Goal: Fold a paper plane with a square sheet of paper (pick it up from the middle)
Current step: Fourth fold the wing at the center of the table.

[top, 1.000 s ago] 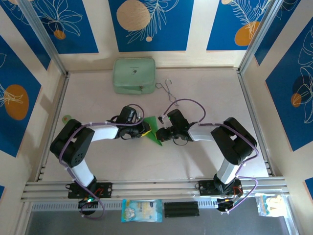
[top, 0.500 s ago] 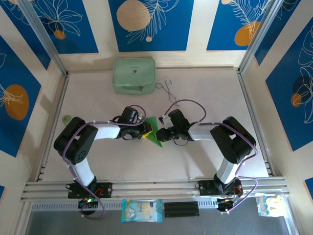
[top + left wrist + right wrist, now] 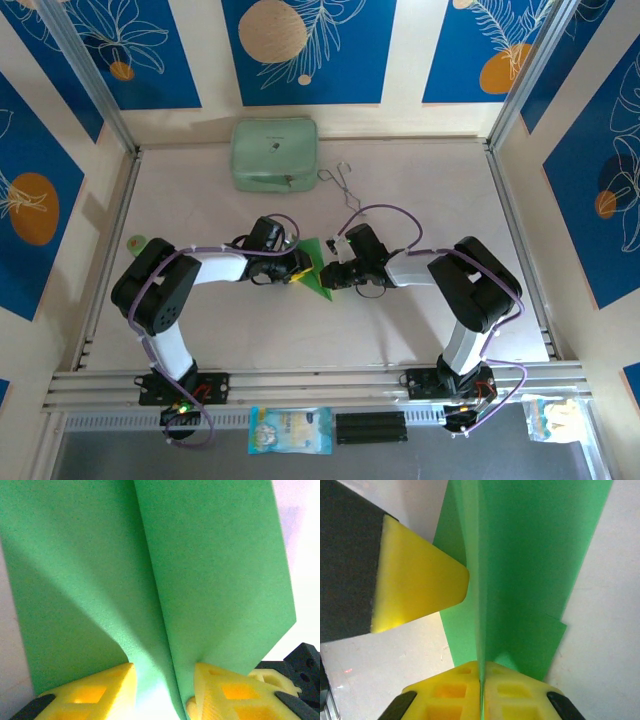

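Holds the paper plane (image 3: 313, 266) in the right end effector (image 3: 326, 272), low over the middle of the desk (image 3: 420, 200); pinches the raised centre crease between yellow fingertips (image 3: 452, 692) pressed flat together, so closed tight on the fold; has bright green flaps spreading away on both sides just ahead of that end effector, the far flap lying flat on the pale surface.

Has the left end effector (image 3: 297, 268) to the left of the same crease, directly opposite the right one and just beside it; stands there with jaws parted, both yellow fingers (image 3: 95, 692) on the left side of the fold; cannot tell whether either pad actually presses the paper.

Shows, from the right wrist, one finger of the left end effector just ahead and to the left of the closed fingertips, its tip close beside the crease.

Has the pale mint-green case (image 3: 275, 153) lying well beyond both end effectors, near the far edge; has the wire tongs (image 3: 340, 185) beyond the right end effector, just right of the case and apart from the paper.
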